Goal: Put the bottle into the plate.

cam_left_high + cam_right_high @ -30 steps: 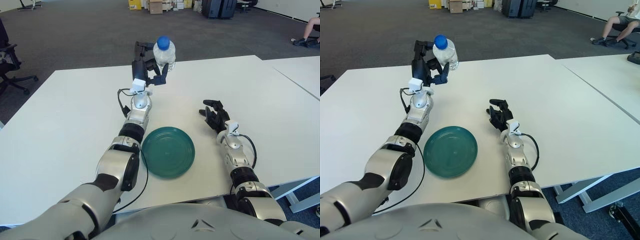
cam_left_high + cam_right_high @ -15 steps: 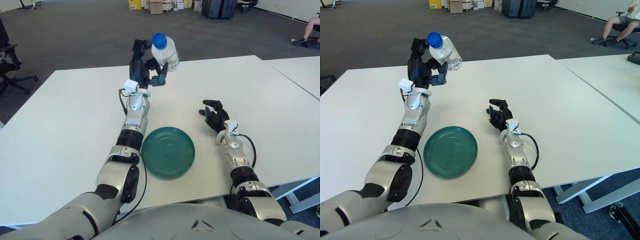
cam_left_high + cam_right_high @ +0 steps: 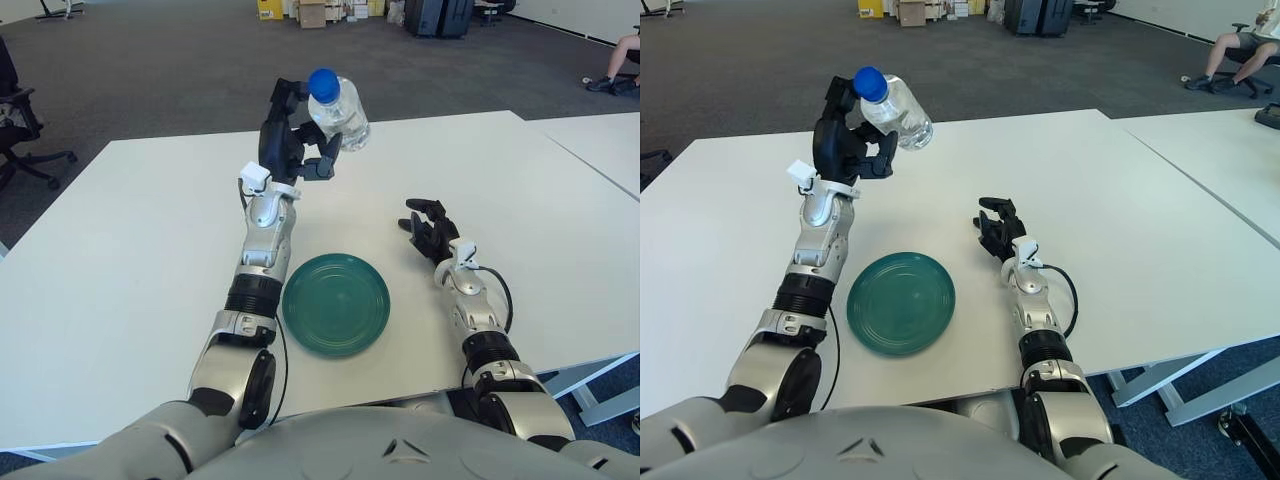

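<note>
Above the white table (image 3: 120,250), my left hand (image 3: 290,150) gripped the bottle (image 3: 335,105) aloft at upper centre, not yet lowered into the plate (image 3: 335,303) mid-frame.

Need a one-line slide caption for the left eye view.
Left hand holds the blue-capped bottle tilted above the table, beyond the green plate; right hand hovers idle over the table.

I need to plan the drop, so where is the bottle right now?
The bottle is in the left hand, raised and tilted above the table's far half, near the middle, beyond the green plate.
</note>
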### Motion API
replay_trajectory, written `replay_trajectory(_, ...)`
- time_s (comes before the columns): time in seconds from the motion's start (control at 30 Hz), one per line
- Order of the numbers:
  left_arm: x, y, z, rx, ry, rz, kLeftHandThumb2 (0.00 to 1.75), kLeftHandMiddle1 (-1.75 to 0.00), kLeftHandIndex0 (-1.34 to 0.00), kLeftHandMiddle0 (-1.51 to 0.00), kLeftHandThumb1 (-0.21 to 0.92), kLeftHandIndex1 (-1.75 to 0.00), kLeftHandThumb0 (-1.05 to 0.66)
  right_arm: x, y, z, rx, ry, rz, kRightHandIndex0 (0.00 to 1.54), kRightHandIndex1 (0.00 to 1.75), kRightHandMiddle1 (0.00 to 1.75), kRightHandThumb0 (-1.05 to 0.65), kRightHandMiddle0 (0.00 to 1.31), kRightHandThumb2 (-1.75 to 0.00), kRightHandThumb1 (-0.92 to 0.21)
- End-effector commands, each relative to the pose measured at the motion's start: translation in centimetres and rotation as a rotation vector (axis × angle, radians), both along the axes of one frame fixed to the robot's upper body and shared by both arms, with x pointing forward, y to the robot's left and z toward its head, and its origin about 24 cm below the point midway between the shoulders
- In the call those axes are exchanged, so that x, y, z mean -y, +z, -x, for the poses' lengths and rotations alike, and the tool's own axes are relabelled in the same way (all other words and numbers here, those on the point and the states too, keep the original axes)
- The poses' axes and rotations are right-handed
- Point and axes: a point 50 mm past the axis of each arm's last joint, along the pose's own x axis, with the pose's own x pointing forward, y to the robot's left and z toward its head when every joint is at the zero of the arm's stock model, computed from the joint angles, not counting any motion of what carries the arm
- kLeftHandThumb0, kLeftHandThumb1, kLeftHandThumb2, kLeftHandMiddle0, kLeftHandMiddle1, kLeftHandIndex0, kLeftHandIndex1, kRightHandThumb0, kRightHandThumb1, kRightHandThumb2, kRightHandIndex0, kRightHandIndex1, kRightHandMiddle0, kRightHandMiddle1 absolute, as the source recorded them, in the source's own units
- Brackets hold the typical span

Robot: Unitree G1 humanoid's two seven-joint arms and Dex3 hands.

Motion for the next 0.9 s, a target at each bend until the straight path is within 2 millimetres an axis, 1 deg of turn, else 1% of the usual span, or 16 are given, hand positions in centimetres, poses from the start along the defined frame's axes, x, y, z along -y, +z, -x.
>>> replay_trajectory(0.0, -0.23, 0.84, 0.16, 0.041, -0.007, -0.016, 1.33, -1.75, -0.62, -1.19, 0.30, -1.75, -0.47, 0.06, 0.36, -0.54, 0.001, 0.008, 0.001, 0.34, 0.70, 1.05, -0.64, 0.00, -0.75, -0.92)
replay_trajectory(0.47, -0.36, 0.85, 0.53, 0.051, -0.020, -0.073, 1.33, -1.75, -0.62, -1.21, 0.30, -1.75, -0.47, 0.30, 0.35, -0.63, -0.001, 0.013, 0.011, 0.34, 0.68, 1.04, -0.65, 0.00, -0.76, -0.92)
replay_trajectory(0.87, -0.64, 0.77, 1.04, 0.060, -0.055, -0.103, 1.38, -1.75, -0.66, -1.20, 0.25, -1.75, -0.49, 0.57, 0.26, -0.84, -0.003, -0.003, -0.002, 0.35, 0.68, 1.05, -0.63, 0.00, -0.74, -0.92)
